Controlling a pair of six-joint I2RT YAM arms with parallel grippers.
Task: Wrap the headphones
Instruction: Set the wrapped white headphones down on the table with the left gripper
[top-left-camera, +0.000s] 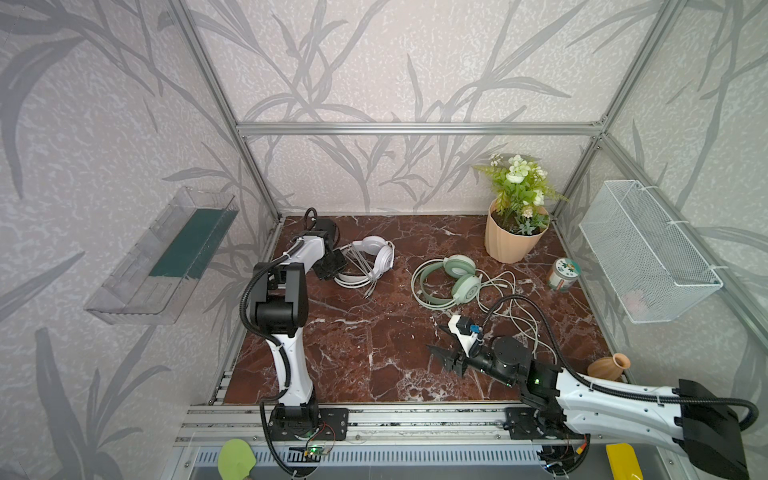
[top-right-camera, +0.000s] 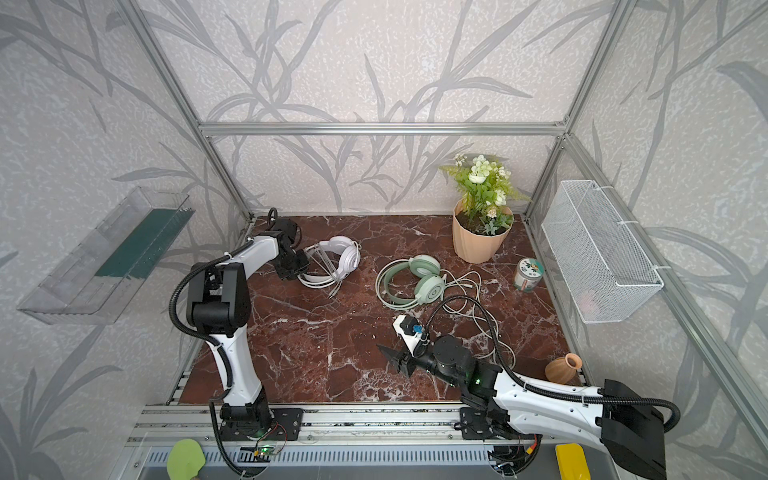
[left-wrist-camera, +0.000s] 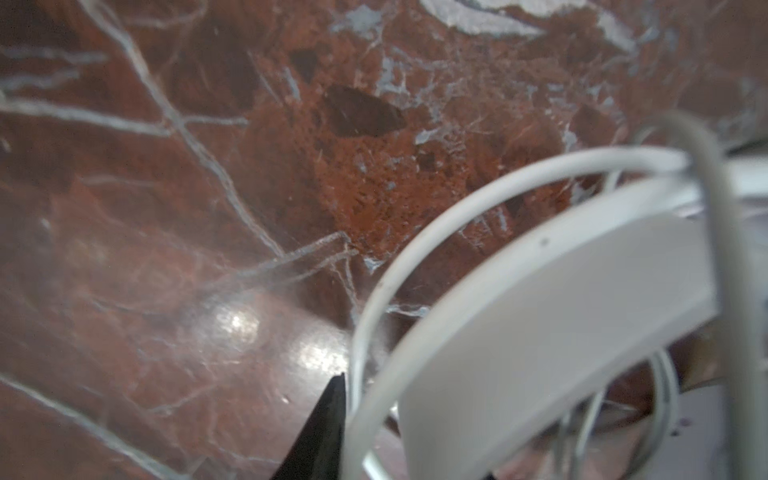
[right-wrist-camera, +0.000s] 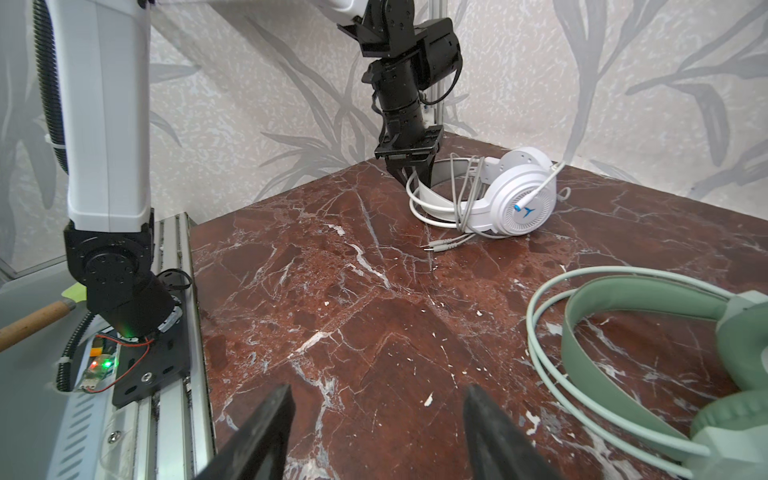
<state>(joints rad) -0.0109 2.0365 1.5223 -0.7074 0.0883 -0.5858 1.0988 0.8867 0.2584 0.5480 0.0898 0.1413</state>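
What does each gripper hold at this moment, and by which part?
Right gripper: open, holding nothing. Left gripper: at the headband of the white headset; whether it grips it cannot be told.

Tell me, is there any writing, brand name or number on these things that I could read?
No word or number is readable in any view.
White headphones: a small blue emblem on the ear cup, a sign with no letters.
Small jar: green and white patterned top, too small to read.
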